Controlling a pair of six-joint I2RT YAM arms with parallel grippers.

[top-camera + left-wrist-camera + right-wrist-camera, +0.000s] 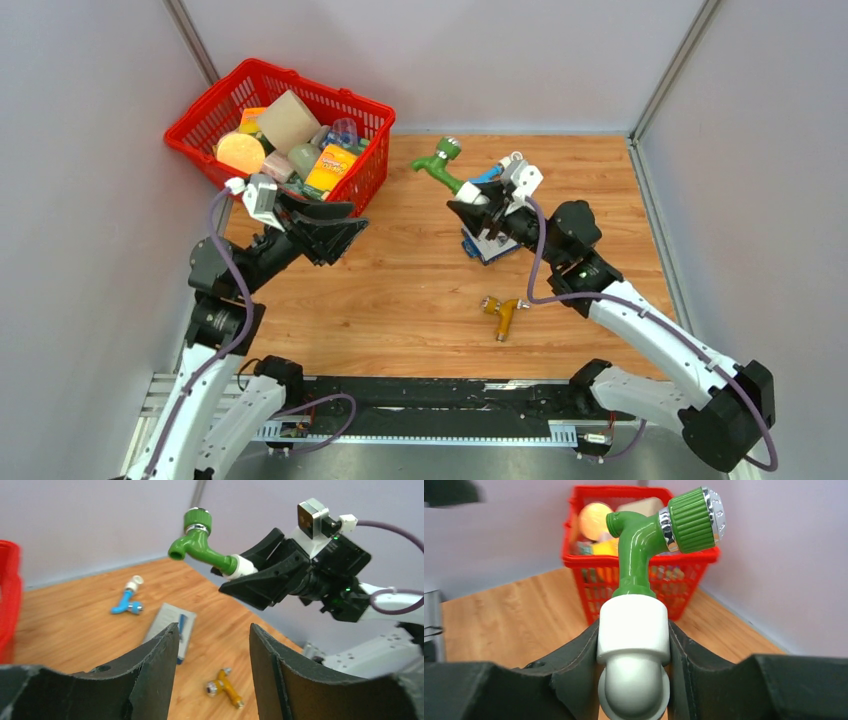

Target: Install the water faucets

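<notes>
Right gripper (634,630): pinching the white elbow (634,652) between its two black fingers, jaws parted only by the elbow's width; held in the air to the right of the basket (372,172), tips aimed back toward it
Green faucet (640,555): seated in the elbow's collar, so carried by the right gripper and clear of the table (400,290); spout mouth turned toward the basket, knob out to the side
Green faucet make: glossy plastic, bent neck, ribbed round knob with a chrome ring and a clear faceted cap
Elbow make: smooth white plastic, a straight collar above a rounded bend
Left gripper (212,635): spread wide, nothing between the fingers, touching nothing; hovers just in front of the basket's near right corner, facing the right gripper
Fingers (150,665): matte black, thick, rough-edged, tapering to blunt tips
Orange-yellow faucet (502,312): lying on its side on the table, well right of the basket and nearer the arm bases; shiny metallic end
Blue faucet (126,604): lying flat on the table, right of the basket, beside the packet; white end cap
Packet (175,617): flat, grey, on the table right of the basket, between the blue and orange-yellow faucets
Basket make: red plastic lattice, packed with mixed goods
Table make: wood-grain boards
</notes>
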